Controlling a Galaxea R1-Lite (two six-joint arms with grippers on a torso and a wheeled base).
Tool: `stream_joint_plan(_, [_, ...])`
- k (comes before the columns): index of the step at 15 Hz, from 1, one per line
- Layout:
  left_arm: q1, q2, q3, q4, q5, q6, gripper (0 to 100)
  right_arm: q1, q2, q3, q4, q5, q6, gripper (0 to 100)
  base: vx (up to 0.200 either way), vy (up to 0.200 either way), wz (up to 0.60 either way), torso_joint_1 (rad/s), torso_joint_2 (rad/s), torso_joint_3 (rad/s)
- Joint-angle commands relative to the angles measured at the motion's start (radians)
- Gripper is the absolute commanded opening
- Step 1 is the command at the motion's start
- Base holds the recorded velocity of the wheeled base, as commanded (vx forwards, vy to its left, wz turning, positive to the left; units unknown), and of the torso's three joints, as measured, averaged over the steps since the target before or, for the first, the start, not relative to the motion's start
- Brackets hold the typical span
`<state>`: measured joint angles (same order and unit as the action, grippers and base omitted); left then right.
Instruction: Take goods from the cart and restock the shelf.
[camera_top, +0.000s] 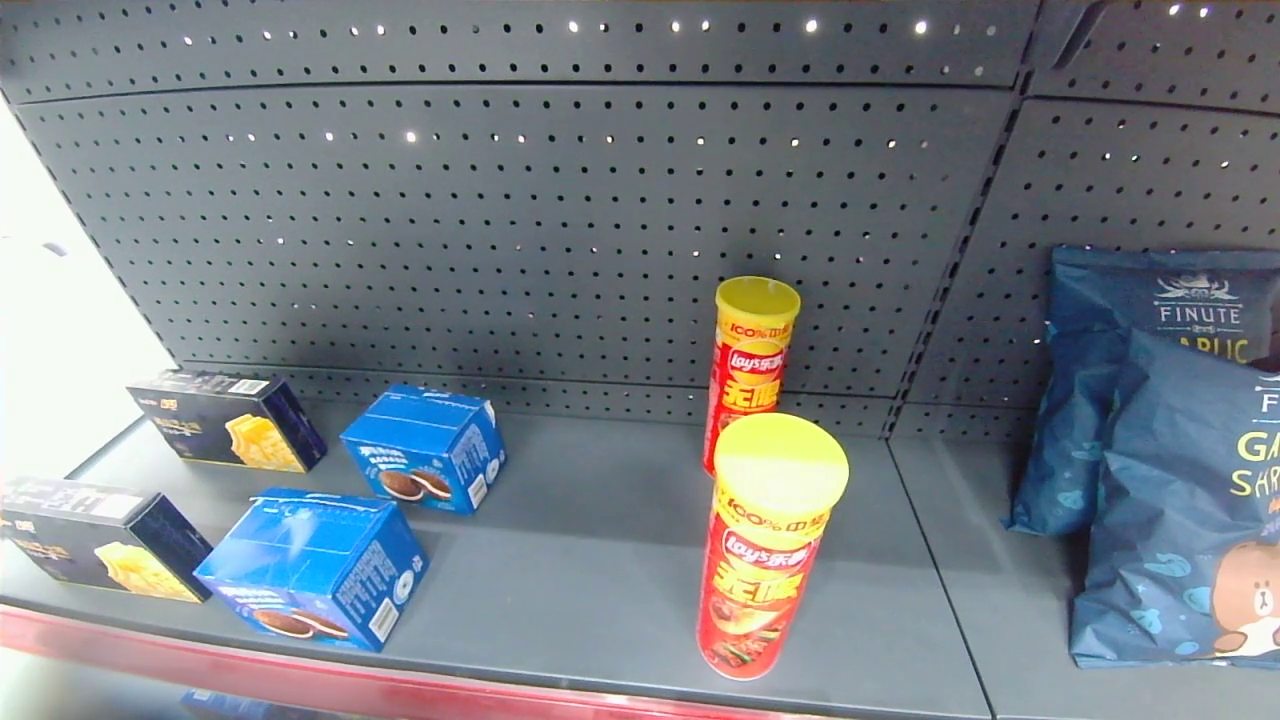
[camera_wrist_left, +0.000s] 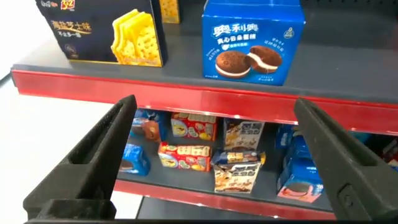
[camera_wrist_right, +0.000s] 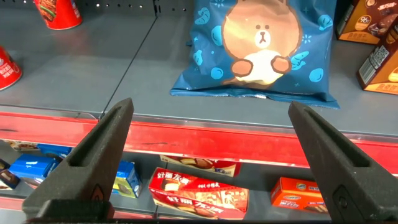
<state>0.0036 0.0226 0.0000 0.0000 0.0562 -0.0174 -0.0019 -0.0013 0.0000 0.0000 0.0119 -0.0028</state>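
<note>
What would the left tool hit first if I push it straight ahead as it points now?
Most likely the red front edge of the shelf: the open left tool is aimed level with it, below the blue cookie box. Depth is unclear; slightly lower, it would pass under toward the boxes beneath.

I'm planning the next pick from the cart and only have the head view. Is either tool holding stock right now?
Observer: No. The left tool is open and empty, facing the blue cookie box.
Operator: And the right one?
Observer: The right tool is open and empty too, facing the bear-print bag.
Operator: Anything below this shelf?
Observer: A lower shelf stocked with snack boxes.
</note>
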Motion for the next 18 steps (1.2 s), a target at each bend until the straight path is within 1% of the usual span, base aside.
stream_joint_plan(1, [-0.007,-0.023,0.0,0.0,0.001,-0.002,100,0.0,0.001,0.0,0.0,0.0,0.0,100,0.0,0.0,0.0,0.0,0.0,0.0])
stream_joint_plan(7, [-0.007,-0.023,0.0,0.0,-0.007,0.005,100,-0.001,0.001,0.0,0.0,0.002,-0.002,100,0.0,0.0,0.0,0.0,0.0,0.0])
stream_joint_plan(10, [-0.007,-0.023,0.0,0.0,-0.015,0.008,100,0.0,0.001,0.0,0.0,0.002,-0.002,100,-0.2,0.0,0.0,0.007,0.0,0.002])
stream_joint_plan(12, [-0.007,-0.023,0.0,0.0,-0.01,0.001,100,0.0,0.001,0.0,0.0,0.002,-0.002,100,0.0,0.0,0.0,0.0,0.0,0.0])
stream_joint_plan(15, [-0.007,-0.023,0.0,0.0,-0.015,0.005,100,0.0,0.001,0.0,0.0,0.003,-0.002,100,0.0,0.0,0.0,0.0,0.0,0.0])
stream_joint_plan(16, [-0.007,-0.023,0.0,0.0,-0.015,0.005,100,0.0,0.001,0.0,0.0,0.003,-0.002,100,0.0,0.0,-0.6,0.022,0.01,-0.002])
stream_joint_plan(18, [-0.007,-0.023,0.0,0.0,-0.012,0.001,100,0.0,0.001,0.0,0.0,0.003,-0.002,100,0.0,0.0,0.0,0.0,0.0,0.0])
